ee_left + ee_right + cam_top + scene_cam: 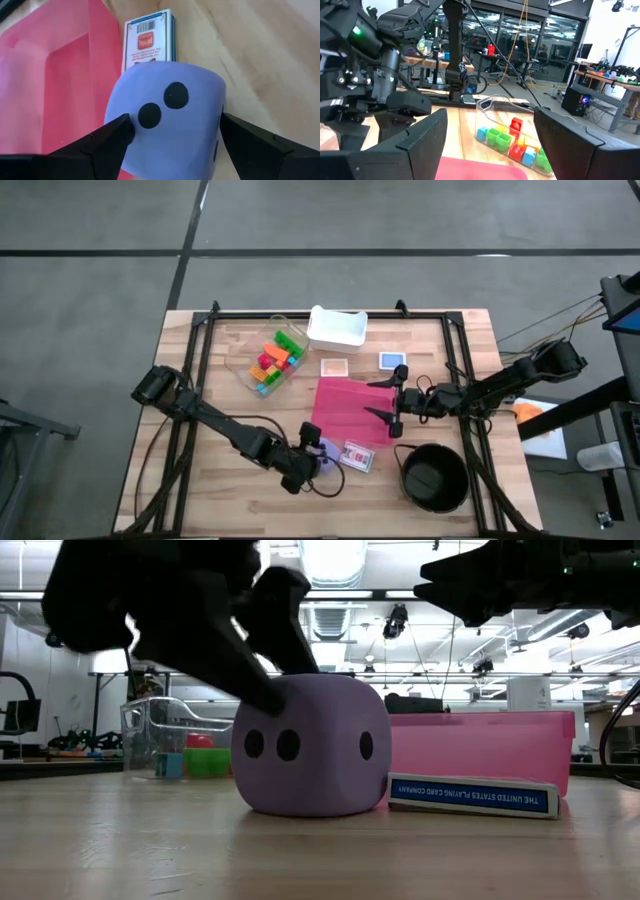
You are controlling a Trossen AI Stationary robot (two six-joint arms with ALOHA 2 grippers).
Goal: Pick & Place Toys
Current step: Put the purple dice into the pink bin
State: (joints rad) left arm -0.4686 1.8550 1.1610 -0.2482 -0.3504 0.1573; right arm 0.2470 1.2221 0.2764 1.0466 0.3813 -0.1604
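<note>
A lilac die (167, 125) with dark dots sits flat on the table near its front edge, also visible in the high view (326, 453) and the low view (310, 745). My left gripper (175, 122) is open and slants down over it from the table's left, one finger at each of two opposite sides. The small coloured bricks (275, 360) lie in a clear container (512, 140) at the far left. My right gripper (386, 398) hovers open and level above the pink mat's (345, 412) right edge, with nothing between its fingers. My left gripper's fingertips (125, 127) stand close against two opposite sides of the die (212, 115). I cannot tell whether they touch it. The fingers slant down from the table's left. The die rests on its bottom face on the table (300, 840).
A boxed deck of playing cards (357, 455) lies right beside the die, against the pink mat. A black round bowl (433, 478) stands at the near right. A white box (337, 327) and two small cards (335, 367) (392, 360) lie at the back.
</note>
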